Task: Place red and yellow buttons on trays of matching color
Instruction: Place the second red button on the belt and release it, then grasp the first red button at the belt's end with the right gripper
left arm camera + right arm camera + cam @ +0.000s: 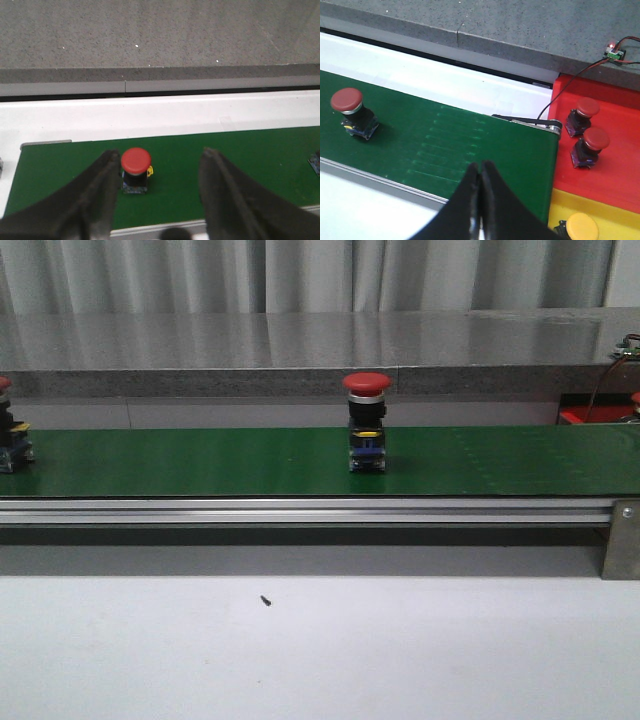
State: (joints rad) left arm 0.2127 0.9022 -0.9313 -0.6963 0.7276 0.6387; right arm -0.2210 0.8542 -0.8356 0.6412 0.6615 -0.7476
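A red button (pixel 367 425) stands upright mid-belt on the green conveyor (pixel 200 460); it also shows in the right wrist view (pixel 350 112). A second red button (pixel 10 435) stands at the belt's left end. My left gripper (pixel 161 155) is open over that end, with a red button (pixel 136 167) just beside one finger (pixel 100 190) and nothing gripped. My right gripper (pixel 481 166) is shut and empty above the belt's right end. The red tray (pixel 620 120) holds two red buttons (pixel 583 115) (pixel 591 145). The yellow tray (pixel 620 220) holds a yellow button (pixel 581 227).
The belt runs in an aluminium frame (pixel 300 510) with a bracket (pixel 622 540) at its right end. A grey stone ledge (pixel 300 350) runs behind it. Red and black wires (pixel 580 75) lead to a small board (pixel 615 50) above the red tray. White tabletop (pixel 300 650) lies in front.
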